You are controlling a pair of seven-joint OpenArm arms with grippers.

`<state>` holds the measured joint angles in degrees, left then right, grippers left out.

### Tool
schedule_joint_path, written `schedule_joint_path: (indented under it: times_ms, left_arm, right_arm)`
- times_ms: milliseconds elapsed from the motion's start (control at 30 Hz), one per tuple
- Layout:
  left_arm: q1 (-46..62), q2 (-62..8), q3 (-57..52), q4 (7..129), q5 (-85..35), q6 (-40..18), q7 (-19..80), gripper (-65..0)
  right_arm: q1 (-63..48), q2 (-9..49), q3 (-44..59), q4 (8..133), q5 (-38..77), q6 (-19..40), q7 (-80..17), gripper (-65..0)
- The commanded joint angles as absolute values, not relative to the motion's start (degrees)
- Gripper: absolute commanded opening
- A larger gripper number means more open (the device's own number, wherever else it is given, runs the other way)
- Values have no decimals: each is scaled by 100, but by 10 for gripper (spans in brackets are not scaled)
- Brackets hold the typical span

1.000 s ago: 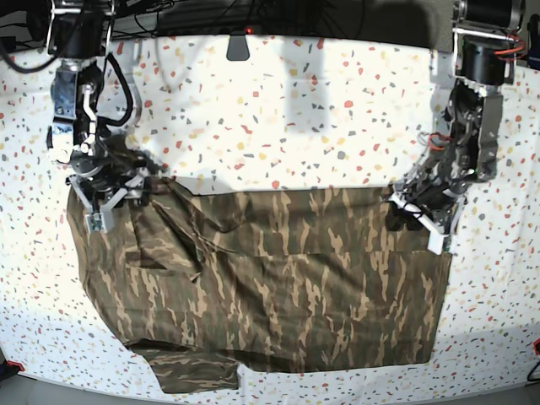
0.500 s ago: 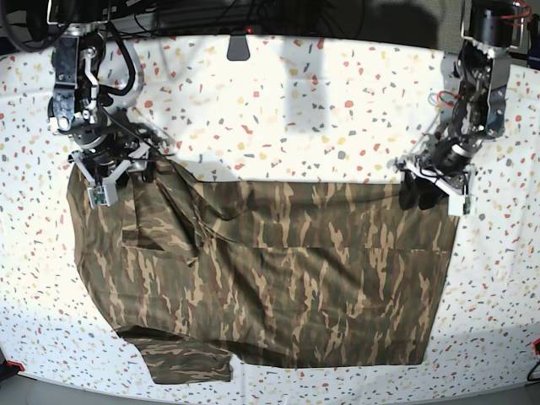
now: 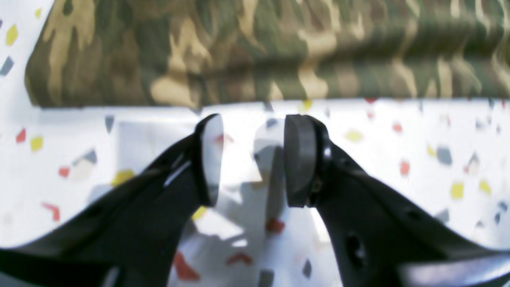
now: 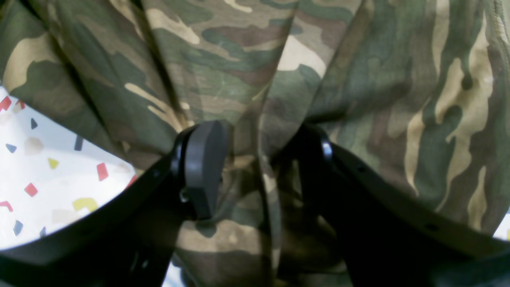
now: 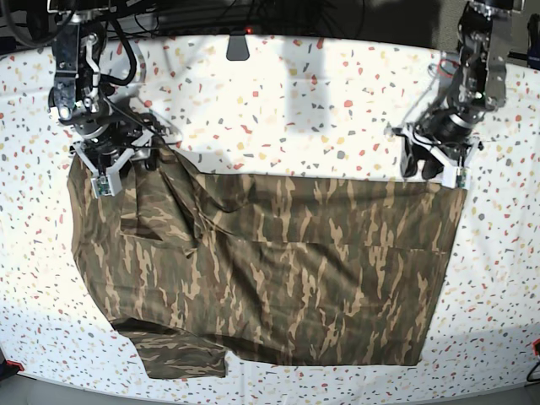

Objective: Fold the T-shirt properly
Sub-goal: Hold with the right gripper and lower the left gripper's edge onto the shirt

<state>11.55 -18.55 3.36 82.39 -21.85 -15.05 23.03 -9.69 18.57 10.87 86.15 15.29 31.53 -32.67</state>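
The T-shirt (image 5: 270, 270) lies spread on the speckled table (image 5: 278, 101), and everything here is placed against it. Its nearest edge runs close to the table's front rim, with a sleeve (image 5: 181, 359) poking out at the near corner on the base view's left; only a thin strip of bare table shows there. To either side of the cloth open table stretches outward. Its far edge is a fairly straight line across the middle of the table, and beyond that line lies the widest bare stretch. At the far corner on the view's left, the right gripper (image 4: 255, 167) has its jaws set apart with a bunched fold of the T-shirt (image 4: 255, 79) caught between them. At the far corner on the view's right, the left gripper (image 3: 251, 159) hangs just beyond the cloth's edge (image 3: 255, 95), jaws parted, nothing between them but table.
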Motion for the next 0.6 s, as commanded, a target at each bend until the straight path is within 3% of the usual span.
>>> schedule_joint_path:
  times_ms: [0,200,567]
  left_arm:
    - [1221,-1828,443,8329,-1973,-1455,3479,-400]
    - [331,-1826,443,9297,-1271,-1175,3900,-378]
    - [-1308,-1793,460,8003,-1310,-1426,3924,-380]
  right_arm:
    - [-980,1903,1087,8663,1590,3194,-3430,-356]
    - [-967,1903,1087,8663,1675,3194,-3437,-356]
    - [-950,1903,1087,8663,1673,3194,-3404,-356]
